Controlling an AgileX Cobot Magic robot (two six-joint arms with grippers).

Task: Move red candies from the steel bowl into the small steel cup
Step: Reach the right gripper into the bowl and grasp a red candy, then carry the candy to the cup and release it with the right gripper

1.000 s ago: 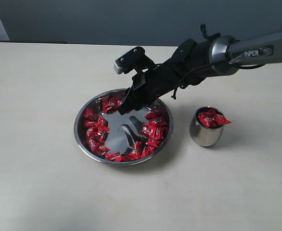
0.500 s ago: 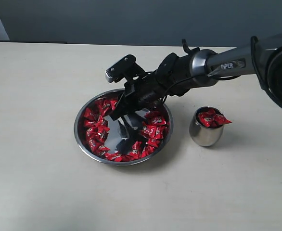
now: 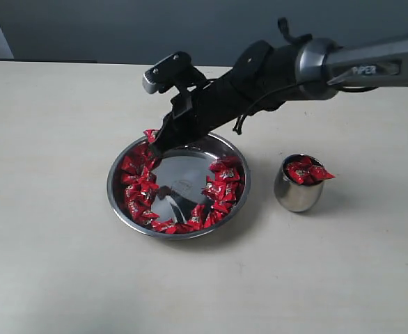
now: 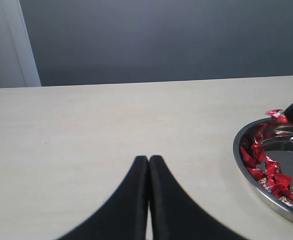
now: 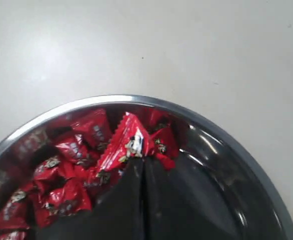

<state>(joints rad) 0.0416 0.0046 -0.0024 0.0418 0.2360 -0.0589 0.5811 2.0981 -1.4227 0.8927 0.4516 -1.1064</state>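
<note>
Right gripper [image 5: 139,161] clamped on one red candy [image 5: 128,136] just above the far left rim of the steel bowl [image 3: 179,236]: the pick looks made, and next should come carrying it right over the heaped small steel cup [image 3: 296,193] and letting go; left gripper [image 4: 149,162] pressed together, empty

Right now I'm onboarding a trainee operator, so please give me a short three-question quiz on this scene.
1. True or false: the right end effector is gripping a red candy.
2. The small steel cup is: A) empty, B) upright with candies inside, C) tipped over.
3. Fill in: the left end effector is ____ (open or shut).
Key: 1 true; 2 B; 3 shut.
</note>
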